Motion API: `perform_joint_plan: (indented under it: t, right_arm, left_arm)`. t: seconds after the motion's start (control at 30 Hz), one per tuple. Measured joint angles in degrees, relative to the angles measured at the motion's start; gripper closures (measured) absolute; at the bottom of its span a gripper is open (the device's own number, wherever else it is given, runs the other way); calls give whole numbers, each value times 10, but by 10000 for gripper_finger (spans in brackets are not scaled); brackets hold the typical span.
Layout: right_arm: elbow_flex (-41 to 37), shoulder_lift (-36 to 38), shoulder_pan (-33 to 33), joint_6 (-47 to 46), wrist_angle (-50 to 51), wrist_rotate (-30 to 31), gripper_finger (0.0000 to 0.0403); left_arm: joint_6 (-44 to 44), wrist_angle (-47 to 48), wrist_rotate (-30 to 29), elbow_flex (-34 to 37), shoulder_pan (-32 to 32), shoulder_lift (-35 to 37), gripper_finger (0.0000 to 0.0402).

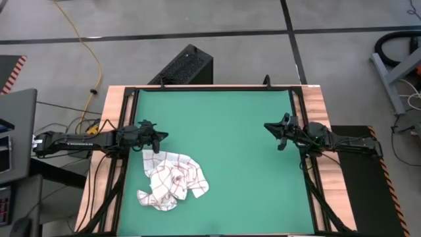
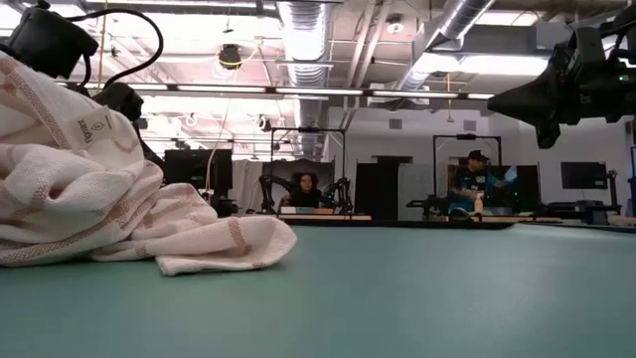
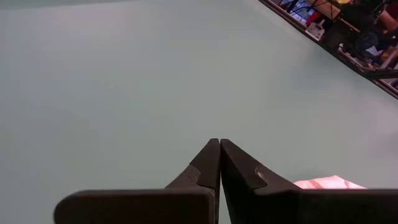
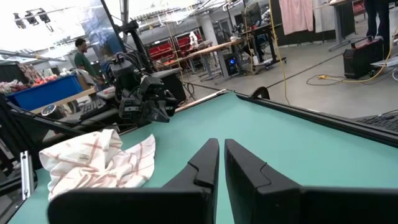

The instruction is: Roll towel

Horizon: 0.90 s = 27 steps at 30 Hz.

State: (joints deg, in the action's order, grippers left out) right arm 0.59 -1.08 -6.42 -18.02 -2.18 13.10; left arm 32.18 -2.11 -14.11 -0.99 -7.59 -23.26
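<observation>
The white towel with thin red check lines [image 1: 172,182] lies crumpled in a loose heap on the green mat [image 1: 223,131], near its front left part. It also shows in the low view [image 2: 109,209] and the right wrist view [image 4: 93,158]. My left gripper [image 1: 162,136] hovers shut just beyond the towel's far edge, touching nothing; a bit of towel shows beside its fingers [image 3: 326,183]. My right gripper [image 1: 268,127] is slightly open and empty above the mat's right side.
The green mat covers the table inside a black frame [image 1: 214,88]. Wooden table strips run along both sides [image 1: 319,105]. The mat's middle and far part are bare. People sit at desks in the room behind [image 2: 477,184].
</observation>
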Motion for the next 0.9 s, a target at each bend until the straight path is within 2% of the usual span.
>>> perform_joint_plan:
  t: [0.67,0.9]
  right_arm:
    - [0,0,0,0,0,0,353]
    - [0,0,0,14,0,0,353]
  left_arm:
    - [0,0,0,0,0,0,401]
    - [57,-2,-11,0,0,0,401]
